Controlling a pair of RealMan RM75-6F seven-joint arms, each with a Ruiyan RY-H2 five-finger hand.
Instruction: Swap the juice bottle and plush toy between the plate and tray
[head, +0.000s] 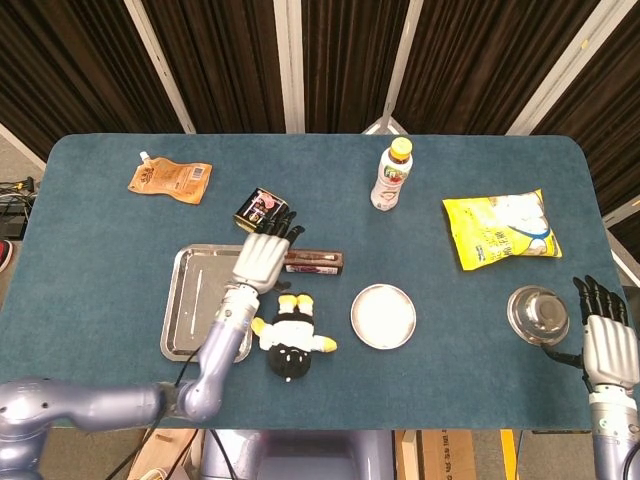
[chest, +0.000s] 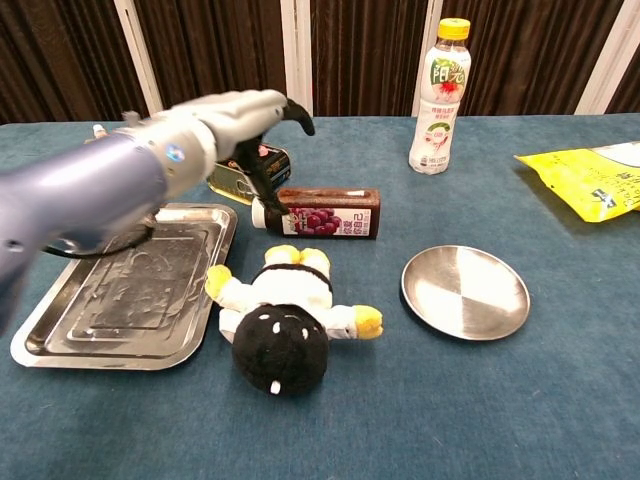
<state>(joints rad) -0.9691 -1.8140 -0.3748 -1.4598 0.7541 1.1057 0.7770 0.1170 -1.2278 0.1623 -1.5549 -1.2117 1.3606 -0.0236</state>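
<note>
The juice bottle (head: 314, 262) (chest: 326, 213), dark with a white cap, lies on its side on the cloth, cap end to the left. My left hand (head: 262, 259) (chest: 236, 118) hovers over that cap end with its fingers apart, holding nothing. The black-and-white plush toy (head: 290, 336) (chest: 284, 322) lies on the cloth between the steel tray (head: 186, 302) (chest: 90, 325) and the round plate (head: 383, 316) (chest: 465, 292). Both tray and plate have nothing in them. My right hand (head: 605, 346) stays at the table's right edge, fingers straight, with nothing in it.
A tin can (head: 262, 208) (chest: 270, 162) sits just behind my left hand. At the back stand a drink bottle (head: 391, 176) (chest: 440, 95), an orange pouch (head: 170, 179) and a yellow snack bag (head: 502, 228) (chest: 590, 180). A steel bowl (head: 537, 315) lies beside my right hand.
</note>
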